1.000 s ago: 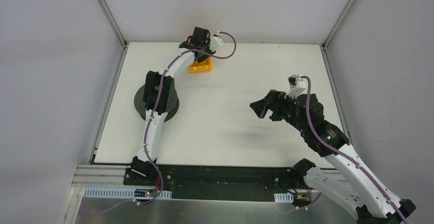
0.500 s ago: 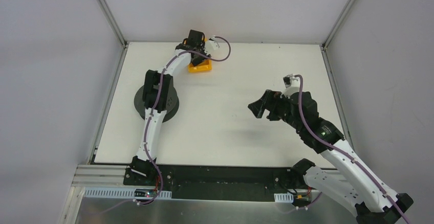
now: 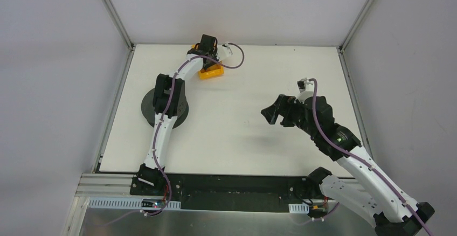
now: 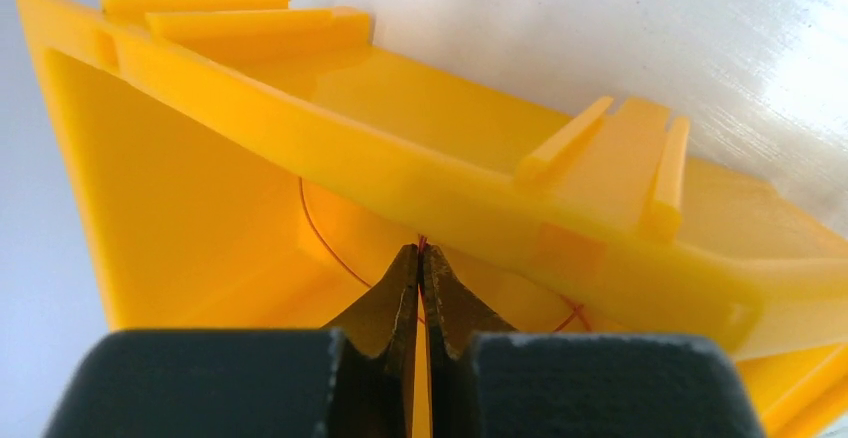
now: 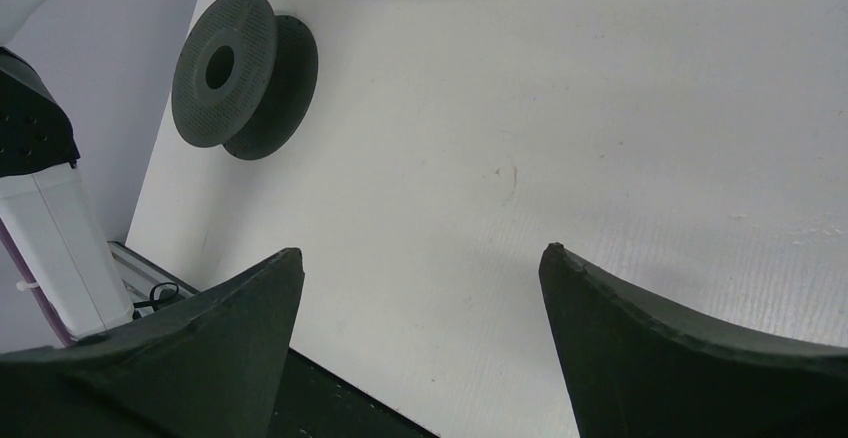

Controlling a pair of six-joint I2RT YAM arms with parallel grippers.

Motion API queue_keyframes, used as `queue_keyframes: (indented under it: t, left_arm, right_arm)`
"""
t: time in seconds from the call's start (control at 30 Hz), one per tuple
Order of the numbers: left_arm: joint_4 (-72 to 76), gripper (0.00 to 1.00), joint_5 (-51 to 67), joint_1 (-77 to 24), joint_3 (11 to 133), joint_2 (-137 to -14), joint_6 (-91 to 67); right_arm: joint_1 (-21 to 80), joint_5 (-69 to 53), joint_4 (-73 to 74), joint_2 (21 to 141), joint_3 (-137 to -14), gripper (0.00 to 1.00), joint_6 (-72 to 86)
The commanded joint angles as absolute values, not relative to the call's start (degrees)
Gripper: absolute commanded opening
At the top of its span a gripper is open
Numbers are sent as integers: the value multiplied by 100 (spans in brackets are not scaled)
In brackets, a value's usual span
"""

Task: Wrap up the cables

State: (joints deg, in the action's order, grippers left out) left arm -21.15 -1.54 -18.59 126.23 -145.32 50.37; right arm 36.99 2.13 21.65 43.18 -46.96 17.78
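From above: reaching with the left gripper point(image 3: 211, 63) into a yellow bin point(image 3: 211, 73) at the far edge of the white table point(image 3: 232, 144); holding the right gripper point(image 3: 271, 112) above mid-table, well apart from a black spool point(image 3: 146, 108).

Left wrist: pinching, between fingers point(image 4: 385, 303) pressed almost together, a hair-thin reddish cable point(image 4: 318, 238) looped inside the bin.

Right wrist: spread wide, gripping nothing.

The bin point(image 4: 250, 108) is yellow plastic, smooth, with a soft shine. The cable point(image 4: 308, 223) inside it is a hair-thin wire with a reddish, coppery look. The fingers point(image 4: 385, 308) of the left gripper point(image 4: 421, 250) and those of the right gripper point(image 5: 420, 258) are matt black plastic. The table point(image 5: 600, 108) is white, matt and finely grained. The spool point(image 5: 245, 73) is dull black with a rough, dotted face. The rail point(image 3: 108, 182) at the near edge looks like bare metal.
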Motion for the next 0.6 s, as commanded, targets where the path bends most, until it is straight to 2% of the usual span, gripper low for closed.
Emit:
queue_keyframes:
  t: [0.0, 0.57]
  left_arm:
    - [-2005, 0, -351, -1971, 12824, -14386, 5220]
    - [-1122, 0, -1062, -2373, 12025, -12786, 4427]
  right_arm:
    - [3688, 237, 1959, 4206, -4741, 92, 1834]
    - [3683, 481, 2111, 3841, -4710, 91, 2161]
